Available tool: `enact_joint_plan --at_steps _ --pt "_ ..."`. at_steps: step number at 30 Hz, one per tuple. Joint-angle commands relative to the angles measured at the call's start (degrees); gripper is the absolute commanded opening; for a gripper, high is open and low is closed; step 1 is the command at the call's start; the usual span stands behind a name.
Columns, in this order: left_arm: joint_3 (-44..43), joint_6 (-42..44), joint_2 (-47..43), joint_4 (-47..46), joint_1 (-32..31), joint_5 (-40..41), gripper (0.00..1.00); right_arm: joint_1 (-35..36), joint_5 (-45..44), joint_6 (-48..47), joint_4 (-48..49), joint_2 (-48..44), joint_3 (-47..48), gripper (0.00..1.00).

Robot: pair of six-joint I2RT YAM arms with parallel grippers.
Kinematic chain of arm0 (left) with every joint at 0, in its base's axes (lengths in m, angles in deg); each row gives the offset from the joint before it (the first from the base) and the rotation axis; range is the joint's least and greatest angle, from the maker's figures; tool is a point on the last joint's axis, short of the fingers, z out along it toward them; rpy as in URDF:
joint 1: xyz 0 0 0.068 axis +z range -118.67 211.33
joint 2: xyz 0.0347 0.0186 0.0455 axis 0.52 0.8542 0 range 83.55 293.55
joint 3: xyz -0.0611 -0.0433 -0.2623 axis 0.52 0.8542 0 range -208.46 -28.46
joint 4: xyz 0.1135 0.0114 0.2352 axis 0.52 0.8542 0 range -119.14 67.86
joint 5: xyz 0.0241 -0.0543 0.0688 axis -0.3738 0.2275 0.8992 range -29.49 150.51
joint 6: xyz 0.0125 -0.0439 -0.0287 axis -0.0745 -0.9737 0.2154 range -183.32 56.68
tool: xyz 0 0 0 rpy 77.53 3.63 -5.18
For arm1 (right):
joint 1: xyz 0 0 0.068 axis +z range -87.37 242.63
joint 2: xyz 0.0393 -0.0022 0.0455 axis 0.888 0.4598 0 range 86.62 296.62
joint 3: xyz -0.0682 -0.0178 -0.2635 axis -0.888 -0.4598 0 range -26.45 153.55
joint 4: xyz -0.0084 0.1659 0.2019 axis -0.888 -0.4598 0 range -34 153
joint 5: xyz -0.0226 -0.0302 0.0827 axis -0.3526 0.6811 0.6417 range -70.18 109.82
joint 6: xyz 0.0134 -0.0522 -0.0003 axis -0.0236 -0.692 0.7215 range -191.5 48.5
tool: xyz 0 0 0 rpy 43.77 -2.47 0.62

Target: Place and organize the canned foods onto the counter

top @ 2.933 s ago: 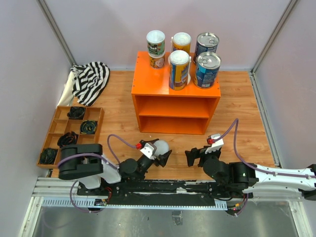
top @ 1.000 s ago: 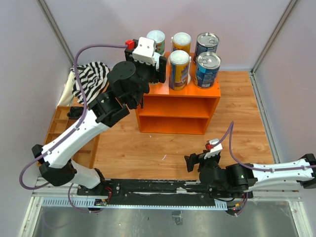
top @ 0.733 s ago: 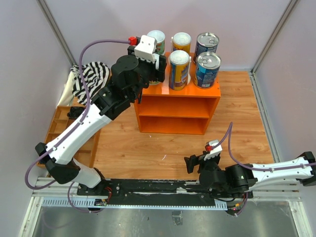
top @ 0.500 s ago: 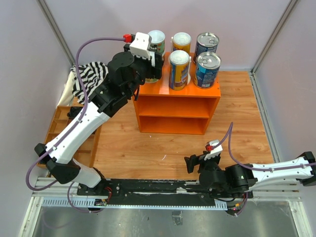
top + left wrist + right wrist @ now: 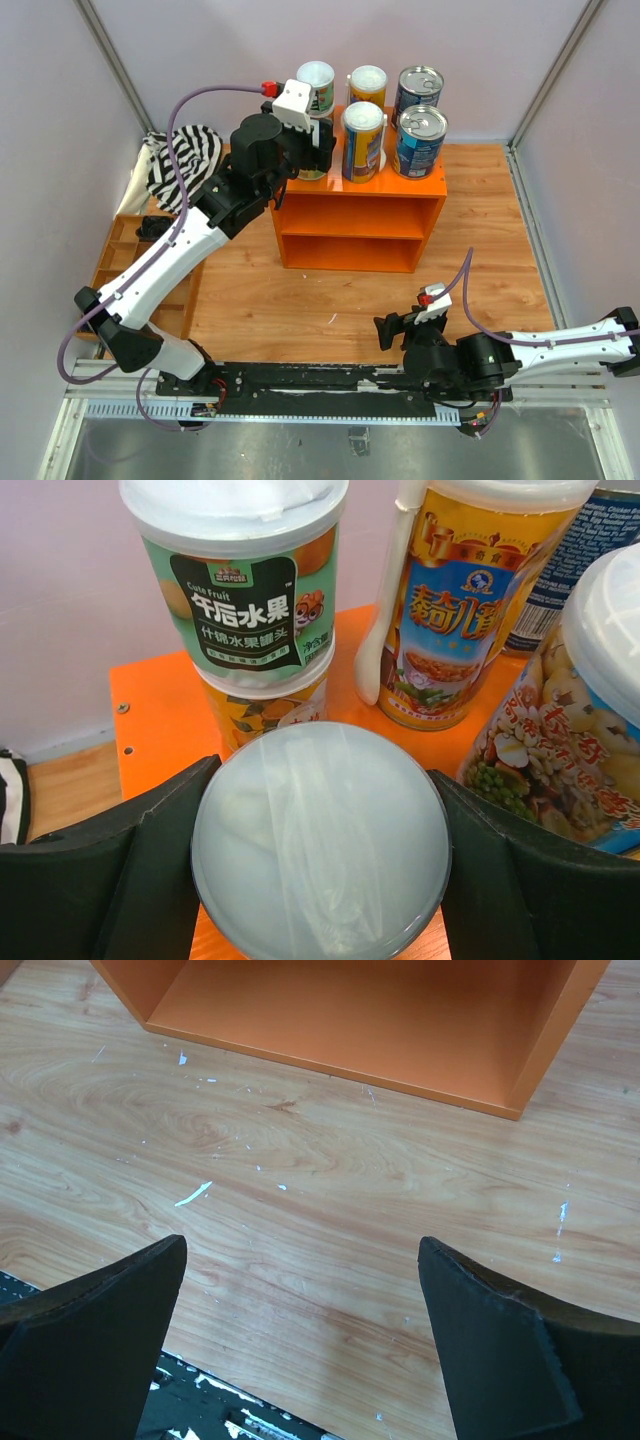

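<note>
My left gripper [image 5: 313,152] is shut on a can with a translucent white lid [image 5: 320,840], over the front left part of the orange counter [image 5: 350,190]. Whether the can rests on the top I cannot tell. Just behind it a green-labelled can [image 5: 245,590] is stacked on a small yellow one [image 5: 265,705]. Two tall yellow cans [image 5: 368,85] [image 5: 362,140] and two wide blue cans [image 5: 417,92] [image 5: 419,140] stand to the right on the counter. Low over the wooden floor in front, my right gripper [image 5: 395,328] is open with nothing between its fingers [image 5: 300,1340].
A striped cloth [image 5: 185,160] lies at the back left. A brown compartment tray [image 5: 140,265] with dark coiled items sits along the left wall. The counter's shelf opening [image 5: 370,1010] faces my right gripper.
The left arm has lifted the white-lidded can from the floor near its base up to the counter's top; in the last second it only shifted slightly. The right arm has barely moved.
</note>
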Motion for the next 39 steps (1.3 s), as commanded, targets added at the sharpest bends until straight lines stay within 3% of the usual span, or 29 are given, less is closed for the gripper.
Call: enact_joint_plan --at_steps 1,10,12,16,20,30,39 --pt "0.1 -0.3 -2.1 -7.2 1.0 -1.3 0.0 1.0 -2.6 1.6 -1.8 -0.3 0.9 1.0" --pt "4.5 -0.4 -4.0 -10.5 1.1 -0.8 0.01 1.0 -2.5 2.1 -2.0 -0.3 0.7 1.0" --pt "4.9 -0.4 -4.1 -10.5 1.1 -0.4 0.09 1.0 -2.5 2.0 -2.0 -0.3 0.8 1.0" --pt "5.5 -0.1 -4.5 -10.7 1.1 -0.3 0.45 1.0 -2.4 2.0 -2.0 -0.1 0.9 1.0" --pt "5.5 0.2 -4.7 -10.6 1.1 0.0 0.7 1.0 -2.5 2.1 -2.0 0.0 1.0 1.0" --pt "5.3 0.3 -5.0 -10.8 1.2 -0.9 0.93 1.0 -2.5 2.2 -1.9 0.7 1.2 1.0" --pt "5.0 0.1 -5.6 -10.8 1.1 -1.1 0.96 1.1 -2.4 2.1 -2.0 0.6 1.3 1.0"
